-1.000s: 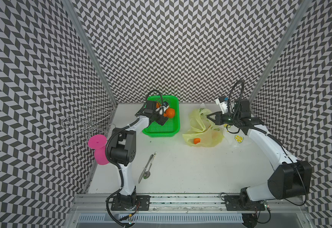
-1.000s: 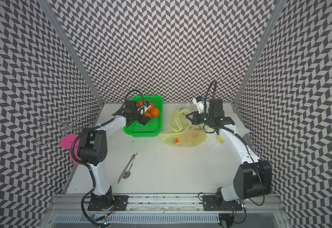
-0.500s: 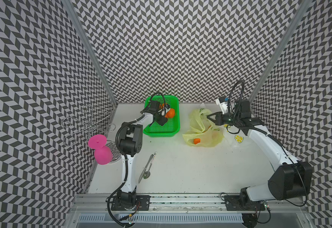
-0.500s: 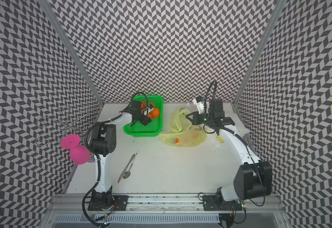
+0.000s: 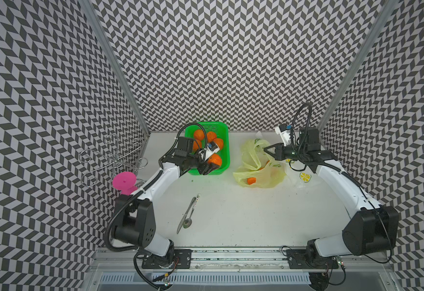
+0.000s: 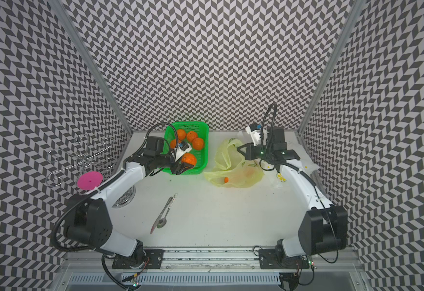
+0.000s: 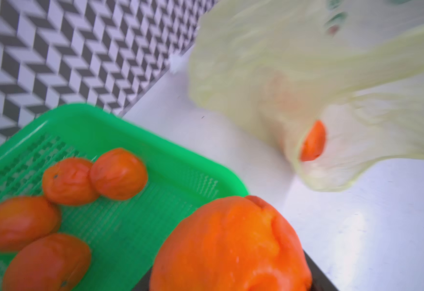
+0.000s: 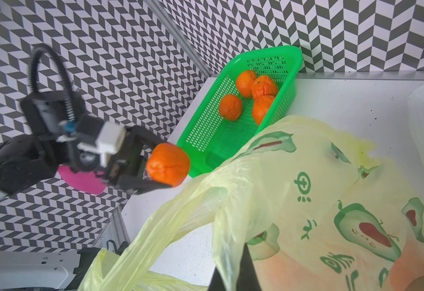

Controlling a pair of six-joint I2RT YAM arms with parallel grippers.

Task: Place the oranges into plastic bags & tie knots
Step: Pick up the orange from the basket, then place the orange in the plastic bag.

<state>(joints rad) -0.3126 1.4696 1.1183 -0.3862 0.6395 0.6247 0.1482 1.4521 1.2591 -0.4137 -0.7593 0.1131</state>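
My left gripper [image 5: 211, 165] is shut on one of the oranges [image 5: 215, 158] [image 7: 231, 247] and holds it above the near right corner of the green mesh basket [image 5: 227, 151]. Several more oranges [image 5: 199, 134] lie in the basket. To its right a yellow-green plastic bag [image 5: 271, 173] lies slumped on the table with an orange [image 5: 251, 181] inside. My right gripper [image 5: 267, 150] is shut on that bag's upper edge [image 8: 221, 226] and holds it up. A white bag with a lemon print [image 5: 304, 177] lies crumpled beside the right arm. No knots show.
A knife and a spoon [image 5: 188, 214] lie together on the table's middle left. A pink disc stand [image 5: 124, 180] and a wire hook rack [image 5: 110, 158] stand at the left wall, with a round metal piece [image 6: 125, 199] on the table below them.
The left gripper closed on an orange and carried it from the basket's middle towards its near right corner. The left arm's elbow swung. The right arm and the bag stayed still.
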